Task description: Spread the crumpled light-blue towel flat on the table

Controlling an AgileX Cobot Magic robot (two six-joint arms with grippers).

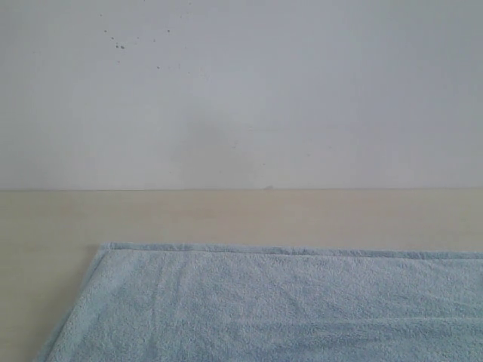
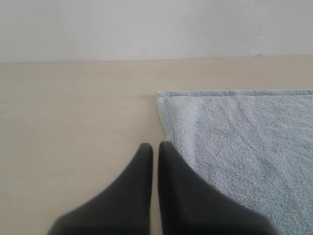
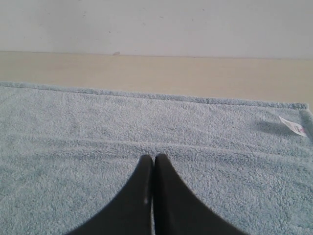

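1. The large, pale light-blue, fluffy terry towel [image 1: 287,302] lies opened out on the smooth cream-beige bench [image 1: 226,215]. It fills the near part of the exterior view. Its far hemmed edge runs straight across and its far left corner is squared off, with bare bench beyond the edge and to the left of the corner.
2. What shows of the cloth looks like a single flat layer. There are only faint creases, plus one shallow ridge running across it in the right wrist view. The near edge and the right end fall outside the exterior view, so I cannot check the whole sheet. I judge the spreading done or very nearly so. What may be left is smoothing that ridge and checking the hidden edges.
3. The black left claw [image 2: 155,149] has its fingers pressed together on nothing. It hangs in the air well short of the towel's far left corner, with bare bench in view to the left.
4. The black right claw [image 3: 153,159] is likewise pressed together and empty, over the towel's surface. Its tips do not touch the pile.
5. A small white sewn tag [image 3: 292,126] lies on the towel close to a corner by the far hem. It carries faint reddish marks too small to read, and no other writing or brand shows.
6. Behind the bench rises a plain white wall [image 1: 241,90] with a few dark specks.
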